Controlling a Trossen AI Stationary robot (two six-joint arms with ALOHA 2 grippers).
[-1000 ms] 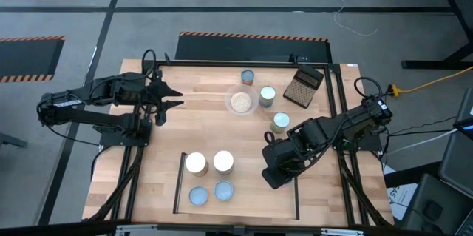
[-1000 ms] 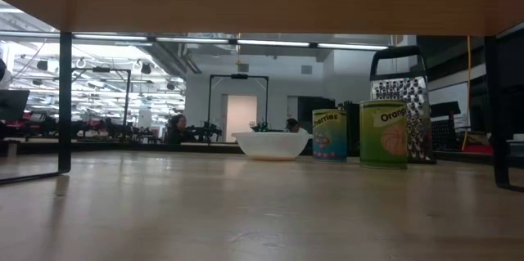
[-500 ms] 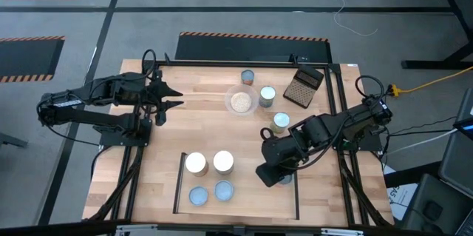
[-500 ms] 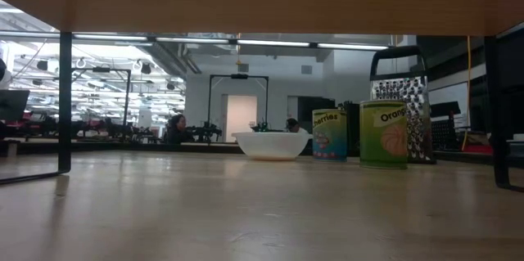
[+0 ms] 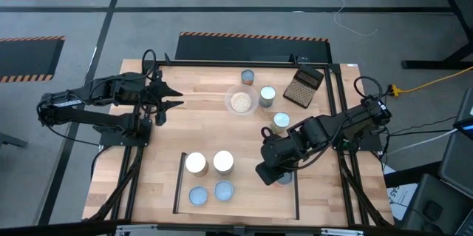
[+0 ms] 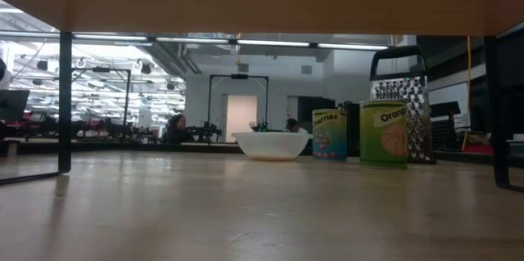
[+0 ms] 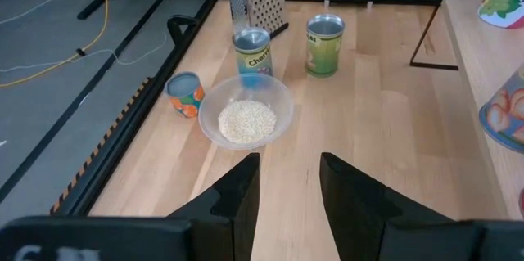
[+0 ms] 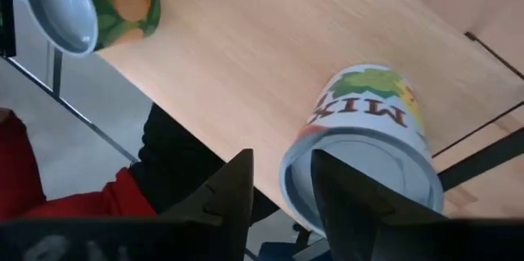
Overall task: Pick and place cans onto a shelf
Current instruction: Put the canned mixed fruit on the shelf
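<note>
The shelf [image 5: 244,205], a raised light-wood board on black bars, stands at the table's near edge. Several cans stand on its left half, among them a white-topped can [image 5: 195,163] and a blue-topped can [image 5: 224,190]. One more can [image 5: 284,180], labelled MIX [image 8: 368,155], stands at the shelf's right end. My right gripper [image 5: 264,173] hangs open just above and to the left of it, with nothing between the fingers [image 8: 237,200]. Three cans [image 5: 267,95] stand on the table at the far right. My left gripper [image 5: 174,95] waits open over the table's left.
A clear bowl of grains [image 5: 241,101] and a dark grater [image 5: 303,86] stand among the far cans. Bare wood lies between the bowl and the shelf. Red clothing [image 8: 74,212] of a person shows beyond the table's near edge.
My right gripper has swung a little toward the table's left and tipped. The can at the shelf's right end, hidden beneath it before, now shows partly beside it.
</note>
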